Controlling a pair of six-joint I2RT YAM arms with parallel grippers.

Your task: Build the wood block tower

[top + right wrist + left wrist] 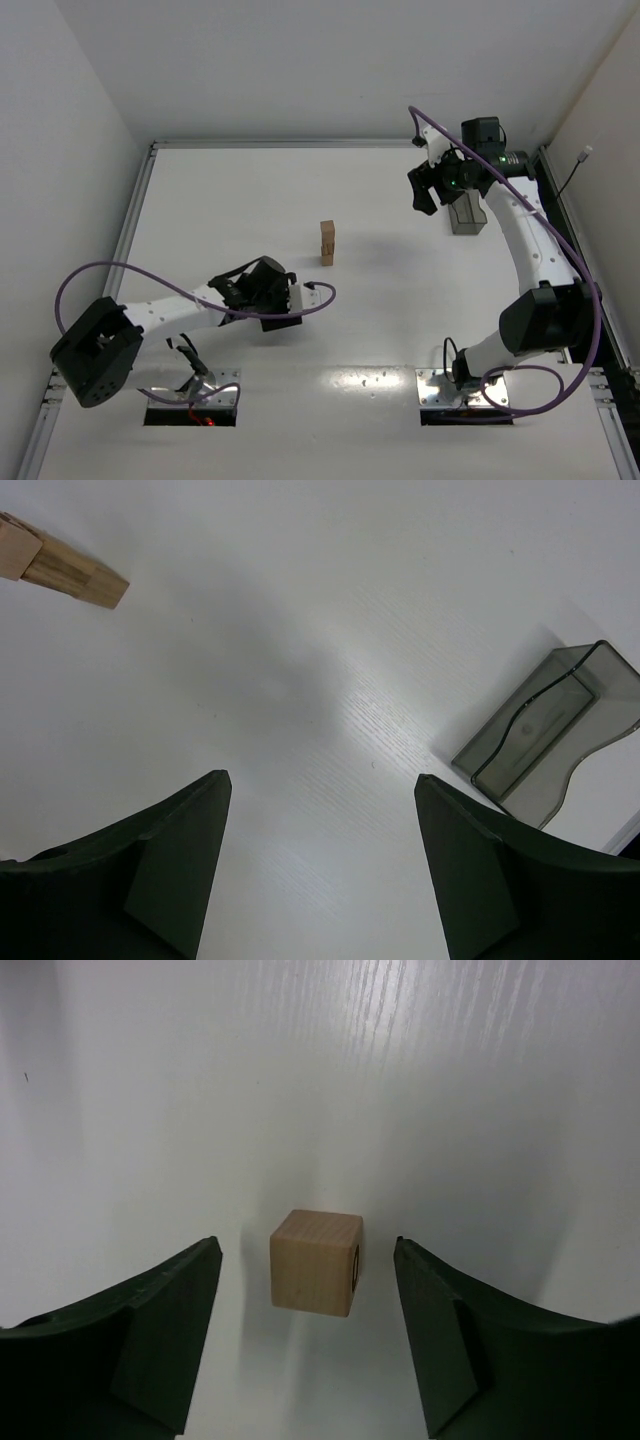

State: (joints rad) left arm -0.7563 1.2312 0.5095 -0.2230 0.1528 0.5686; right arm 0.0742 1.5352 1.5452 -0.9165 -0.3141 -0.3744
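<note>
The tower (327,243) is a narrow column of light-brown wood blocks near the table's middle; it also shows in the right wrist view (62,570) at the top left. In the left wrist view one loose wood block (315,1275) rests on the table between the fingers of my left gripper (306,1250), with a gap on each side. My left gripper (250,289) is open, low, left of and nearer than the tower, and hides that block in the top view. My right gripper (425,190) is open and empty at the back right (322,777).
A dark grey translucent plastic box (467,215) stands at the back right beside my right gripper and shows in the right wrist view (550,735). White walls close the table on the left, back and right.
</note>
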